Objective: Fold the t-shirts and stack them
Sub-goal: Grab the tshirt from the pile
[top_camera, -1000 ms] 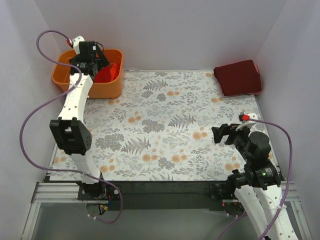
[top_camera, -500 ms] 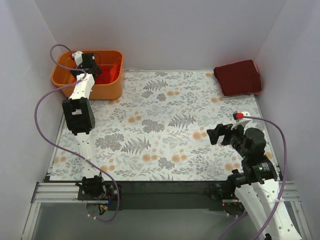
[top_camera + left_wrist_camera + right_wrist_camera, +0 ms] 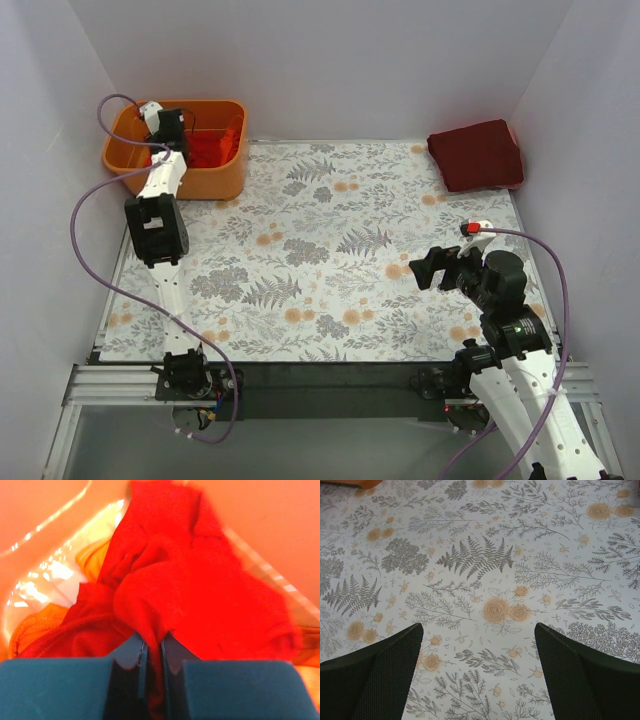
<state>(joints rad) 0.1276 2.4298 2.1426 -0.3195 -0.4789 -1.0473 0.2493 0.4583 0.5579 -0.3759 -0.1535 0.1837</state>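
Nearest, on the right: black two-finger right gripper [image 3: 428, 268], jaws spread wide, holding nothing, hanging above the white tablecloth printed with grey ferns and orange flowers [image 3: 320, 250]. From the right wrist, only that floral cloth [image 3: 480, 555] between the two dark mesh-textured fingers [image 3: 375, 675].

Farther back on the left: left gripper [image 3: 178, 135] reaching down into the rigid orange plastic tub [image 3: 215, 180] at the far left corner of the table. Pressed together on a fold of the bright red soft cloth t-shirt [image 3: 200, 595], pinched between the dark blue-black fingers [image 3: 127, 655] with only a thin slit left. Crumpled inside the tub [image 3: 50, 500], over orange-red cloth [image 3: 92, 560] bunched beneath and to the left. From above, a red heap [image 3: 212, 150] within the orange walls.

At the far right corner, well apart from both arms: dark maroon t-shirt [image 3: 478, 155], folded into a neat square, lying flat close to the wall.
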